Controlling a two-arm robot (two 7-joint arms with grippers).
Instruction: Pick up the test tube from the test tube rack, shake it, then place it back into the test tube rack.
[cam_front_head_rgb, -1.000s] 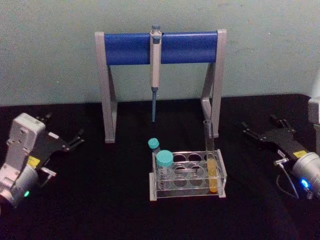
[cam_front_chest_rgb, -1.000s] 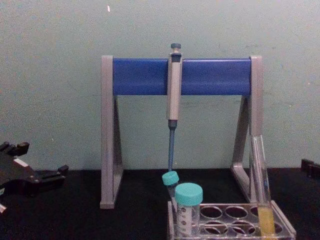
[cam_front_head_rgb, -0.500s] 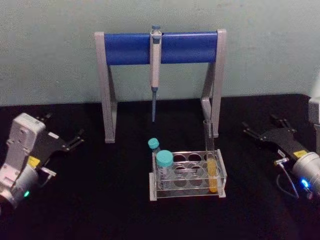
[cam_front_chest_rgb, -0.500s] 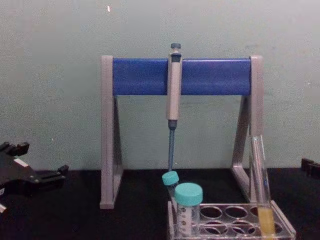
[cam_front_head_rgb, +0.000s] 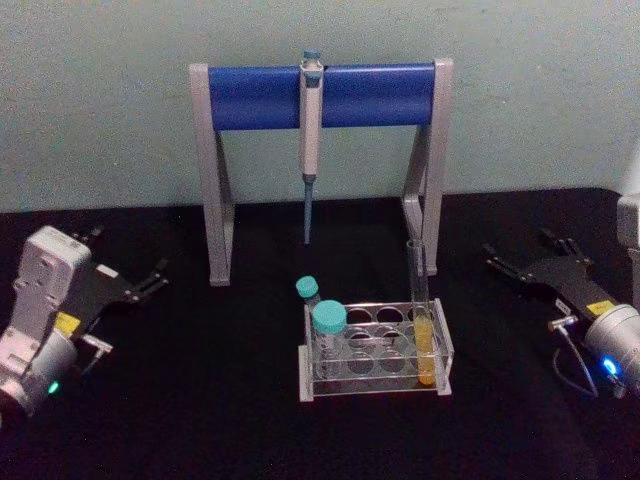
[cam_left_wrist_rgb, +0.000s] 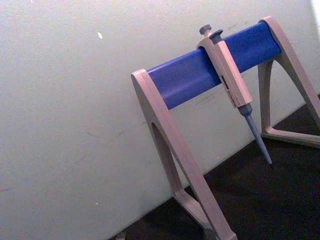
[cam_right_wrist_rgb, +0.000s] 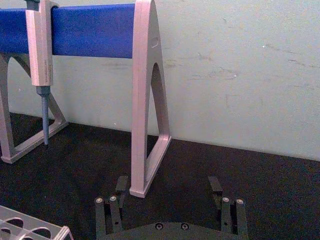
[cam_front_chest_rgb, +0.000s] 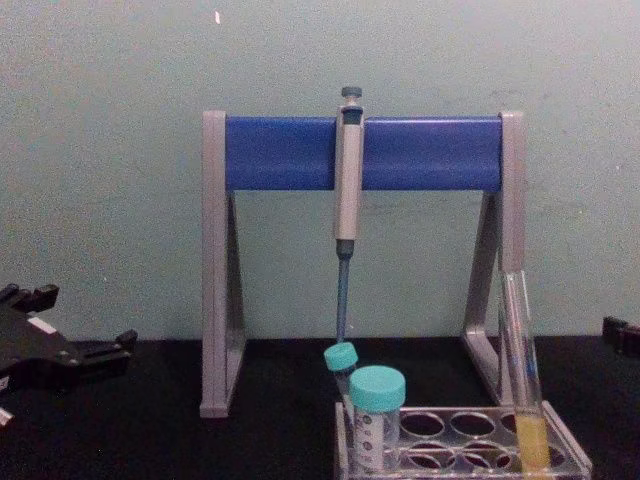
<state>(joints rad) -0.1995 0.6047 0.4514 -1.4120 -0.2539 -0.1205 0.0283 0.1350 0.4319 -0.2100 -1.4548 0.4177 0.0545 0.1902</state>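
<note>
Both arms sit parked with the test tube standing in its rack.

Head view: centre frame, we see the test tube (cam_front_head_rgb: 424, 330) upright in the right end of the test tube rack (cam_front_head_rgb: 375, 353); the left end effector (cam_front_head_rgb: 128, 283) at far left and the right end effector (cam_front_head_rgb: 528, 262) at far right are spread open above the black counter (cam_front_head_rgb: 220, 400). Right wrist view: fingers (cam_right_wrist_rgb: 114, 209) apart. Chest view: the tube stands lower right.

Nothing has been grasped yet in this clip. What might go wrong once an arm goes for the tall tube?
1. The test tube stands uncapped at the right end of the test tube rack; shaking may spill its yellow liquid.
2. The pipette stand has a leg close behind the tube, so the open right gripper, off to the right, may clip it.
3. Two teal-capped tubes share the light-looking rack; a skewed lift might drag it.
</note>
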